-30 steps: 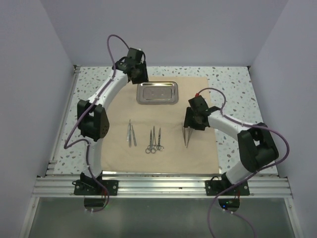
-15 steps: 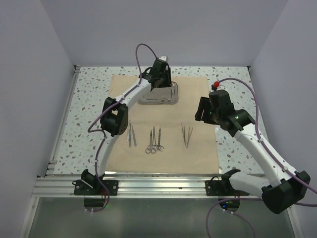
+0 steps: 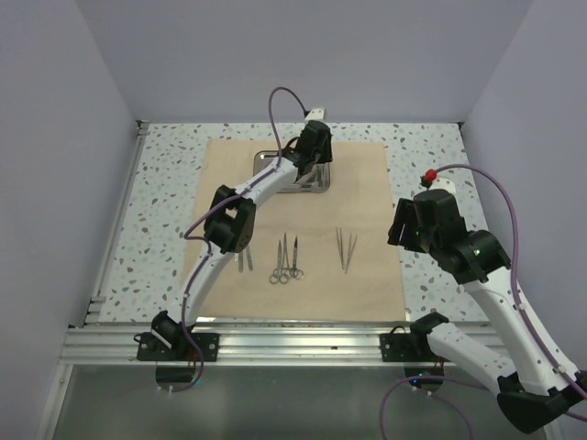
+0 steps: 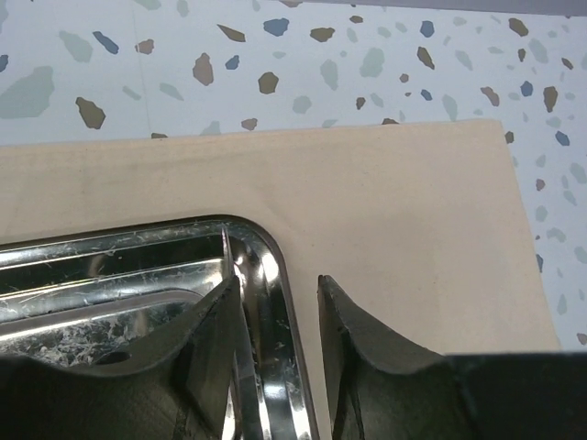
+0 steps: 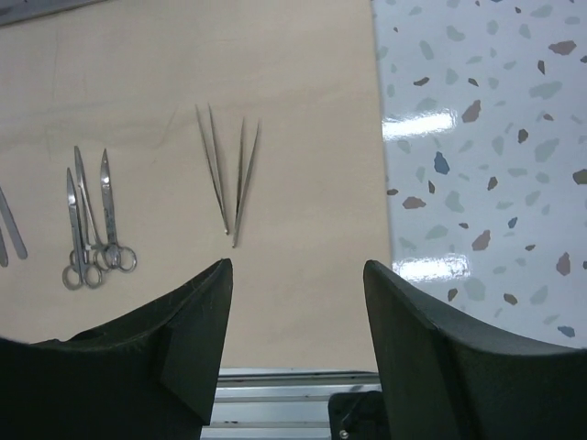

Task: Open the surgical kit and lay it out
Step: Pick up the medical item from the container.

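Note:
The beige cloth wrap (image 3: 367, 183) lies spread flat on the table. The shiny steel tray (image 3: 303, 185) sits at its far middle, partly hidden by my left arm. My left gripper (image 3: 316, 168) is open and straddles the tray's right rim (image 4: 266, 302), one finger inside the tray and one over the cloth (image 4: 394, 211). Two slim tweezers (image 3: 346, 247) lie side by side, ring-handled scissors and forceps (image 3: 285, 260) to their left, and another silver tool (image 3: 244, 260) peeks from under my left arm. My right gripper (image 3: 400, 229) is open and empty, raised over the cloth's right edge; its view shows the tweezers (image 5: 227, 174) and scissors (image 5: 92, 234).
The speckled tabletop (image 3: 440, 165) surrounds the cloth. An aluminium rail (image 3: 293, 344) runs along the near edge. White walls close in the left, right and back.
My left gripper swung right across the tray to its right end. My right gripper lifted away from the two tweezers and drew back to the right.

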You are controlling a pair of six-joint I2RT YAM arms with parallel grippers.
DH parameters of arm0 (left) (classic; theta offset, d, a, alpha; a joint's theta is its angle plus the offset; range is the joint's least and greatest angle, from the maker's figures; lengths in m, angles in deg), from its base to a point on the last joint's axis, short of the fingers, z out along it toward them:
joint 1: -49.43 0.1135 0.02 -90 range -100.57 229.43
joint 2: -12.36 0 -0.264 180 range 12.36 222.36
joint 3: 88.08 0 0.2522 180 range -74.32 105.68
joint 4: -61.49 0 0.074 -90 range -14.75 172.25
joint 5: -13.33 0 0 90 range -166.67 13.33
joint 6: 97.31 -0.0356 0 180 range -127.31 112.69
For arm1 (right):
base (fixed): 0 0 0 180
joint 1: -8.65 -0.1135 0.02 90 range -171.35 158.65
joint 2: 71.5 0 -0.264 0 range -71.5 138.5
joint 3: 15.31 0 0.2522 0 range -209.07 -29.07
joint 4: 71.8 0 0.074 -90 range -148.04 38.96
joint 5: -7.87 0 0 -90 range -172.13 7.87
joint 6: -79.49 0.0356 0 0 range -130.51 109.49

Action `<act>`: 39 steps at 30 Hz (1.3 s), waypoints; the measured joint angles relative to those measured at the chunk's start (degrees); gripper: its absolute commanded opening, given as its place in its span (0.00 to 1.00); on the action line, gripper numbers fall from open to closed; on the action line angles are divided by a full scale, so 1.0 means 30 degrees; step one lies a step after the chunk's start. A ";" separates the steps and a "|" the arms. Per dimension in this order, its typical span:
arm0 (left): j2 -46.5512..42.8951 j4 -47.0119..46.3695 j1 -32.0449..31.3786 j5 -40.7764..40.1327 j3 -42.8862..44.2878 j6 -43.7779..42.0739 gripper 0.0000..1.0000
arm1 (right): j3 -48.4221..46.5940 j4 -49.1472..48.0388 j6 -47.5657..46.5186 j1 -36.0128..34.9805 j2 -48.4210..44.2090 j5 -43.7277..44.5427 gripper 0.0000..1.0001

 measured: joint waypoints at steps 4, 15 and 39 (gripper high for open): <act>0.0328 -0.0015 0.0000 -0.0816 0.0000 -0.0219 0.42 | 0.0080 0.0634 -0.0080 0.0000 -0.0729 0.0546 0.63; 0.0568 -0.0160 -0.0029 -0.1443 0.0051 -0.0211 0.41 | 0.0131 0.0947 -0.0597 0.0000 -0.0532 0.1231 0.63; 0.1698 0.0663 -0.0284 -0.1450 0.0714 0.0175 0.00 | 0.0546 0.0823 -0.0991 0.0000 -0.0743 0.1421 0.61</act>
